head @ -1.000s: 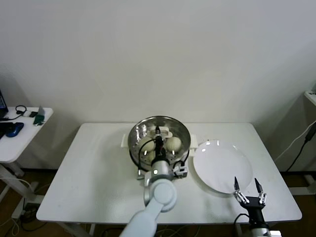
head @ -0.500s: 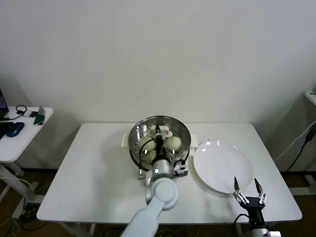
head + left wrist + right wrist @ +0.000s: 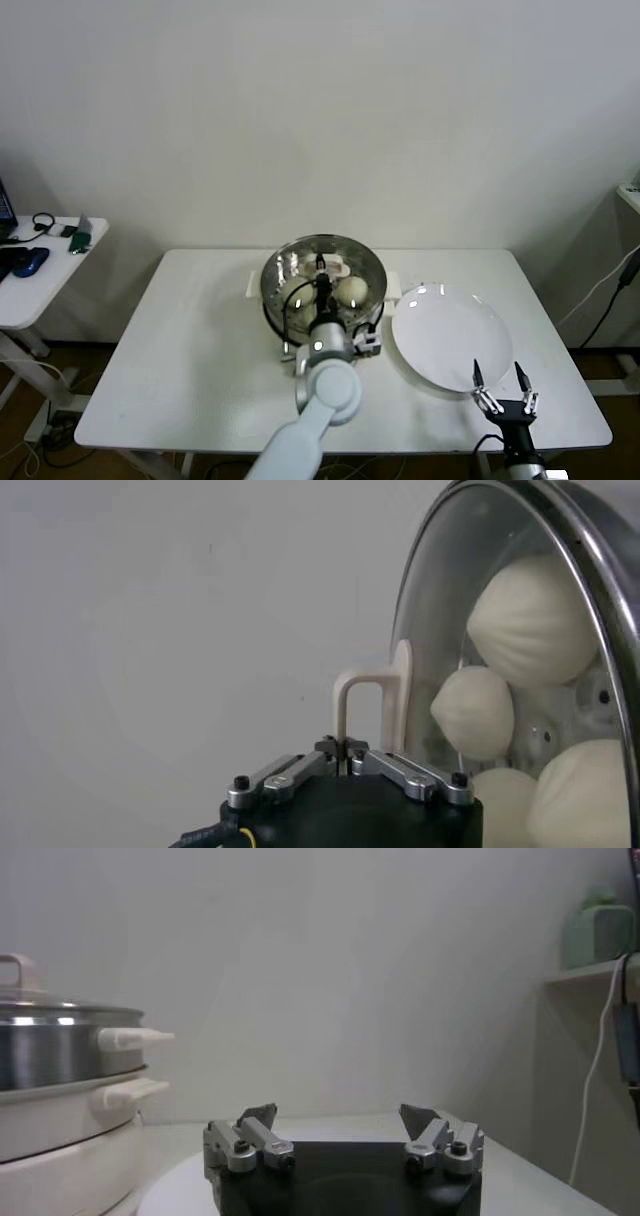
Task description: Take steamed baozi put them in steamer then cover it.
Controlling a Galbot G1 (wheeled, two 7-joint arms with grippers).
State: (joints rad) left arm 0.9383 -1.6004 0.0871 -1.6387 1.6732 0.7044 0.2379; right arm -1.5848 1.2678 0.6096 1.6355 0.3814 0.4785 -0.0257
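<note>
Glass cover sits on the steamer at the bench's middle, baozi inside. Left end effector pinches the cover's white handle. Right end effector waits released at 5 o'clock, by the white plate.

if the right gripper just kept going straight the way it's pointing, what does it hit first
Probably nothing soon: the open right gripper, near the table's front edge, hangs by the white plate. Its wrist view shows only the far wall ahead; the steamer sits off to one side.
</note>
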